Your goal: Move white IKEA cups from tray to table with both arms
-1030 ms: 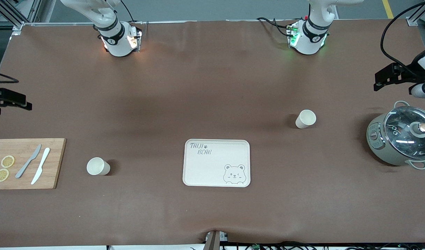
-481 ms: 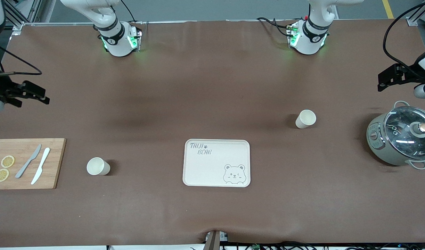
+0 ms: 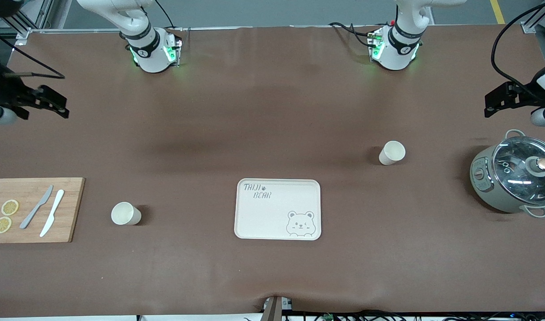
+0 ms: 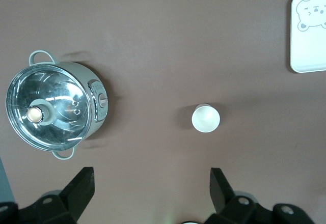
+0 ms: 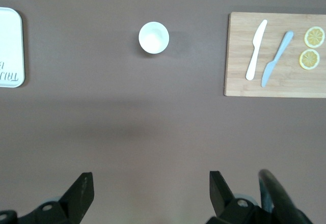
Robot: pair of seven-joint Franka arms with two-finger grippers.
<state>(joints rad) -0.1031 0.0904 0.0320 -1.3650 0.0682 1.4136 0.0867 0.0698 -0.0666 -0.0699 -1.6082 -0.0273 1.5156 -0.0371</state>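
Observation:
Two white cups stand upright on the brown table. One cup is between the cutting board and the bear tray; it shows in the right wrist view. The other cup is between the tray and the pot; it shows in the left wrist view. My right gripper is open and empty, high over bare table at the right arm's end. My left gripper is open and empty, high over bare table beside the pot. The right gripper and left gripper hold nothing.
A grey pot with glass lid stands at the left arm's end. A wooden cutting board with two knives and lemon slices lies at the right arm's end. The tray's edge shows in both wrist views.
My right gripper has moved in over the table and toward the robots' bases. My left gripper has shifted only slightly. The cups have not moved.

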